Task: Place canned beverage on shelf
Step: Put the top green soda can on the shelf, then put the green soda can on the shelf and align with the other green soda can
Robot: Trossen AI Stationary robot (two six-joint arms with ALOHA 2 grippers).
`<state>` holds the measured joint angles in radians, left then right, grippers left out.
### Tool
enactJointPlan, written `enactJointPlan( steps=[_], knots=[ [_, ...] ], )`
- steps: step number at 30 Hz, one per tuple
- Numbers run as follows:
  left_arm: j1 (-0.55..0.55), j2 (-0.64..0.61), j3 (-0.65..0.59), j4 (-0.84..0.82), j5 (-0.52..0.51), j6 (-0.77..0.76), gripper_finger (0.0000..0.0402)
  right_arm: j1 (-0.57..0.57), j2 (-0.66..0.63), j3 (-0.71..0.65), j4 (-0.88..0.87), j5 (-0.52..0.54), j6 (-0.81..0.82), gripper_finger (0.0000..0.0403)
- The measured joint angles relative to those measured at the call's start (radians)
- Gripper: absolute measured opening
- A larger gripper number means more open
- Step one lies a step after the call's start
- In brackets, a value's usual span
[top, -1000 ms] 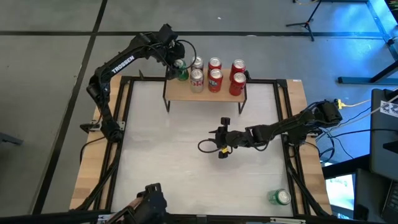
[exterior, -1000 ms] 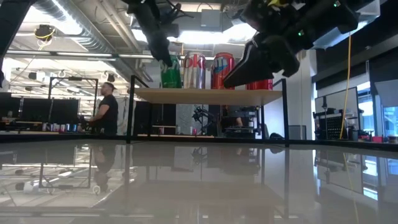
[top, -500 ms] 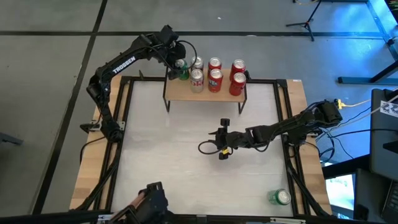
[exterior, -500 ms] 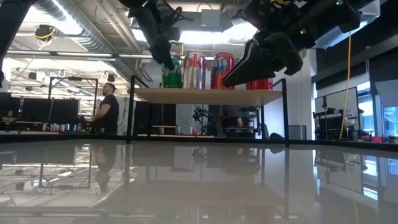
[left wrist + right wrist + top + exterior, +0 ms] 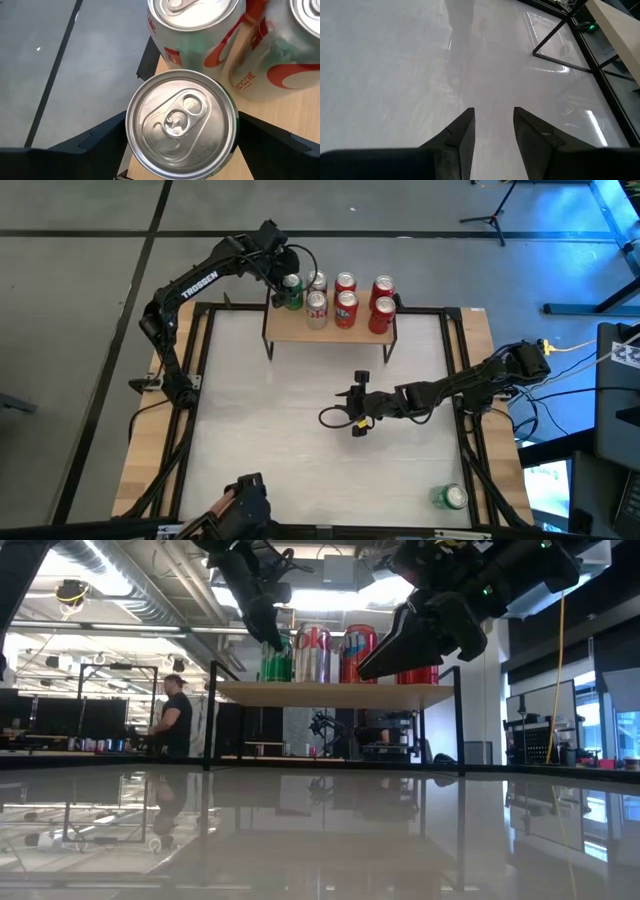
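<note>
Gripping the green can (image 5: 292, 292) at the shelf's (image 5: 340, 332) left end, left gripper (image 5: 283, 286); right gripper (image 5: 352, 410), fingers slightly parted, hovering mid-table

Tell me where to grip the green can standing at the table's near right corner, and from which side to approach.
The green can appears to stand upright near the table's corner, away from the shelf. Grip across the round body at mid-height, coming from above, fingers straddling the curved sides rather than the ends. The right gripper, open and empty, is the nearer one.

Grey floor (image 5: 80, 290), ceiling lights (image 5: 395, 585)
</note>
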<state>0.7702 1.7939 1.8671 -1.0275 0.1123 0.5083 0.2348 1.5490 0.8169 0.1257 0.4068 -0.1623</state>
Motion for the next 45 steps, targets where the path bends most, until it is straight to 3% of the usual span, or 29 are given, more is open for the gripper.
enactJointPlan(
  steps=[26,35,45],
  knots=[
    [-0.001,-0.007,0.0,-0.004,0.001,0.0,0.0332,0.0,0.0,0.0,0.0,0.0,0.0,0.0133],
    [-0.002,-0.057,0.0,0.004,0.008,0.011,0.0332,0.0,0.0,0.0,-0.001,0.0,0.0,0.0133],
    [-0.029,-0.141,0.0,0.092,-0.055,0.045,0.0332,0.0,0.0,0.0,0.0,0.0,0.0,0.0133]
  ],
)
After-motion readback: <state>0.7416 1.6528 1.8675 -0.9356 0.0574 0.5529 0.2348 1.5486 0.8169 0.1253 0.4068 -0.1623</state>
